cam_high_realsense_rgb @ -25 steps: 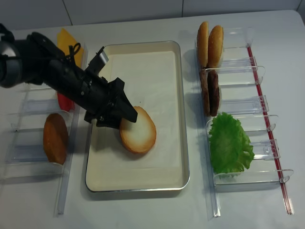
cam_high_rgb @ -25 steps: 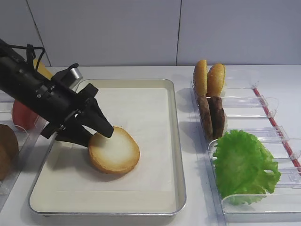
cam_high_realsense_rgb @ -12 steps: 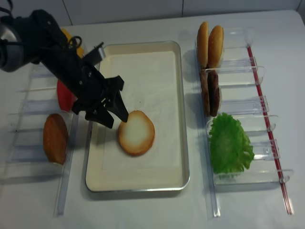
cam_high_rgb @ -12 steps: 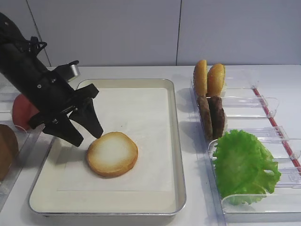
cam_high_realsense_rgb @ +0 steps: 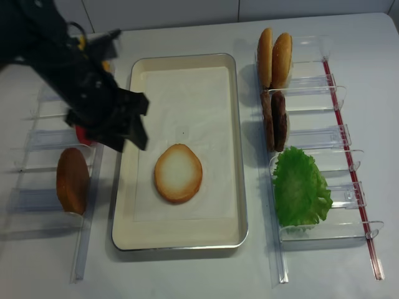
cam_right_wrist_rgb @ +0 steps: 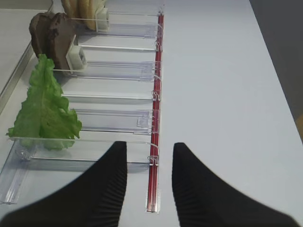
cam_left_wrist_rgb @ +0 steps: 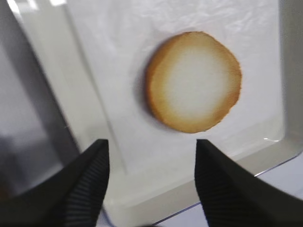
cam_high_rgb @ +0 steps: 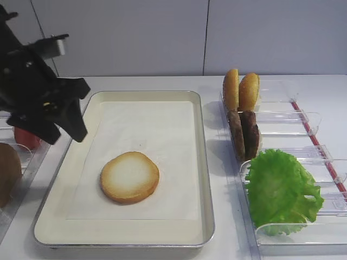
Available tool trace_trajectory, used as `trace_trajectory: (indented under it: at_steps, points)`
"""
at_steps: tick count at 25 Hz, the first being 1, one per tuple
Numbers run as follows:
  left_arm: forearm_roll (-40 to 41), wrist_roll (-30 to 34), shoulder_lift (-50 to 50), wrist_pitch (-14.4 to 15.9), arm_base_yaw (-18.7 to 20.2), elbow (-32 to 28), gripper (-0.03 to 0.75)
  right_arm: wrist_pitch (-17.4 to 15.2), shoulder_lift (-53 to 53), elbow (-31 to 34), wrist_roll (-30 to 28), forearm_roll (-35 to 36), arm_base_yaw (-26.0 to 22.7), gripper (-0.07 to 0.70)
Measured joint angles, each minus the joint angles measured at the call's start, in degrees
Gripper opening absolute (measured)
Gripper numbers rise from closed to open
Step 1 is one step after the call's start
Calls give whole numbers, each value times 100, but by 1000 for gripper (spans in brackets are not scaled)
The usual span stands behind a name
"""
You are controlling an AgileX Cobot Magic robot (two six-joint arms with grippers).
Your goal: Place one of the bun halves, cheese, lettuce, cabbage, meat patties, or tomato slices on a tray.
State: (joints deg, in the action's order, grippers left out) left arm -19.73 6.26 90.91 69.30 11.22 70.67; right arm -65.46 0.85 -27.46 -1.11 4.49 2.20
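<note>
A bun half (cam_high_rgb: pixel 130 177) (cam_high_realsense_rgb: pixel 178 173) (cam_left_wrist_rgb: pixel 194 87) lies flat, pale cut face up, on the paper liner of the cream tray (cam_high_rgb: pixel 162 96) (cam_high_realsense_rgb: pixel 187 61). My left gripper (cam_high_rgb: pixel 65 135) (cam_high_realsense_rgb: pixel 128 144) (cam_left_wrist_rgb: pixel 151 144) hangs open and empty above the tray's left rim, clear of the bun. My right gripper (cam_right_wrist_rgb: pixel 150 147) shows only in its wrist view, open and empty over the table by the right rack's red strip. Lettuce (cam_high_rgb: pixel 282 189) (cam_right_wrist_rgb: pixel 45 109), meat patties (cam_high_rgb: pixel 244 134) (cam_high_realsense_rgb: pixel 274 120) and a red tomato slice (cam_high_rgb: pixel 24 138) stand in racks. Cheese shows partly behind the left arm; cabbage is not in view.
Clear plastic racks flank the tray. The right one also holds two orange-golden discs (cam_high_rgb: pixel 241 91) (cam_high_realsense_rgb: pixel 274 56). A brown domed bun (cam_high_realsense_rgb: pixel 73 180) stands in the left one. The left arm covers the upper part of the left rack.
The left gripper let go of the bun half, which settled flat on the liner. It then rose and drew back left to the tray's left rim, jaws open.
</note>
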Motion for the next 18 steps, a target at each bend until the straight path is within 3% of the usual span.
trace_trajectory:
  at_steps: [6,18]
  points:
    - [1463,-626,-1379,66,93,-238,370,0,0,0,0,0,0,258]
    - [1752,-919,-4161,207,93,-1856,361,0,0,0,0,0,0,258]
